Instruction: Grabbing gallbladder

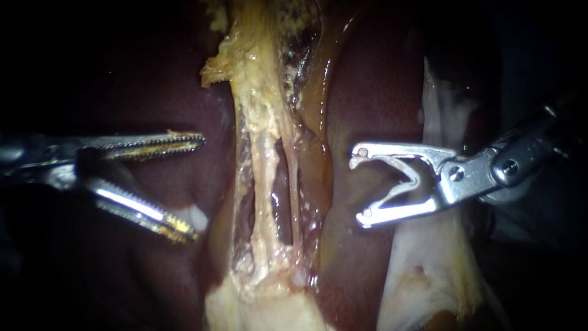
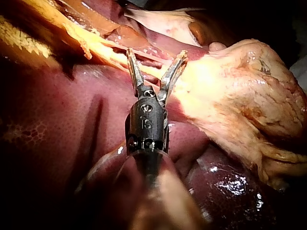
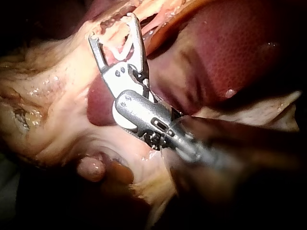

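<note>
1. The liver (image 1: 380, 92): dark red; fills the endoscope view on both sides of centre.
2. The gallbladder (image 1: 263, 309): judged to be the yellow body at 12 o'clock, above the strands; ungripped; in the left wrist view it lies to the upper left of the spread jaws.
3. The strands (image 1: 264, 171): pale, stretched taut from the pale mass at 6 o'clock toward 12 o'clock; no separate tube can be told.
4. The right instrument (image 1: 360, 187): enters from 3 o'clock; jaws open, a pale V-shaped clip held between them; tips just short of the strands.
5. The left instrument (image 1: 195, 187): enters from 9 o'clock; toothed jaws spread, gripping nothing; over liver, near the strands but apart.
6. Step in hand: approach; grab not yet made.
7. Next move, as judged: carry open left jaws toward 12 o'clock, to the yellow gallbladder tissue above the strands, then close; avoid the thin strands, which look likely to tear.
</note>
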You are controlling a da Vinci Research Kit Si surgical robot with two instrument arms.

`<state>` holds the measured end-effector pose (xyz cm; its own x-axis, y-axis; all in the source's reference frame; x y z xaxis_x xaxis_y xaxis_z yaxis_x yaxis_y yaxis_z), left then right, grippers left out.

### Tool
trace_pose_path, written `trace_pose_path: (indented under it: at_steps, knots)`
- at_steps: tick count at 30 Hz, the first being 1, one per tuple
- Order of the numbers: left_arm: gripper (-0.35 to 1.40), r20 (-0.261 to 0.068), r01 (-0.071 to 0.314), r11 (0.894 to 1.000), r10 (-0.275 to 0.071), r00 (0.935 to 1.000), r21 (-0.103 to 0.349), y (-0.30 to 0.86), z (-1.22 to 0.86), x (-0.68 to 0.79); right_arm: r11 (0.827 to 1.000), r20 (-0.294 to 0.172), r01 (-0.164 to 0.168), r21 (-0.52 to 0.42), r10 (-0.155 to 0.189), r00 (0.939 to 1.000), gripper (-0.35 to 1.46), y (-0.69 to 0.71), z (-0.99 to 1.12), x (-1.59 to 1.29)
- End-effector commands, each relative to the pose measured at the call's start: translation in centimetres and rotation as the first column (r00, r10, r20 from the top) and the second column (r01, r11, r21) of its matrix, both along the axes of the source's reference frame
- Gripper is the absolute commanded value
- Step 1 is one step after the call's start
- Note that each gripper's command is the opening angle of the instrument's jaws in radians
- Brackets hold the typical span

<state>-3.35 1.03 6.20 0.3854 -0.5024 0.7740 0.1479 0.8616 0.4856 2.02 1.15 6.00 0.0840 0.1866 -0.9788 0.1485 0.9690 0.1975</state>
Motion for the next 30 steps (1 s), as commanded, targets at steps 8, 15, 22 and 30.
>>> trace_pose_path:
  at_steps: [8, 15, 22, 30]
  knots:
    - [0.86, 0.004, 0.025, 1.000, -0.025, 0.9997, -0.009, 0.10, -0.10, 0.09, 1.000, 0.000, 0.001, 0.000, -0.001, 1.0000, 0.57, -0.01, 0.00, 0.00]
    - [0.86, -0.008, 0.194, 0.981, -0.194, 0.9809, -0.031, 0.45, -0.36, 0.26, 1.000, 0.000, 0.000, 0.000, 0.000, 1.0000, 0.57, -0.01, -0.01, 0.01]
    - [0.82, -0.039, 0.333, 0.942, -0.334, 0.9416, -0.043, 0.71, -0.34, 0.18, 1.000, 0.000, 0.000, -0.001, 0.000, 1.0000, 0.57, -0.01, -0.01, 0.03]
    - [0.79, -0.074, 0.404, 0.915, -0.403, 0.9123, 0.003, 0.85, -0.11, 0.00, 1.000, 0.001, -0.001, -0.001, 0.001, 1.0000, 0.57, -0.02, 0.01, 0.05]
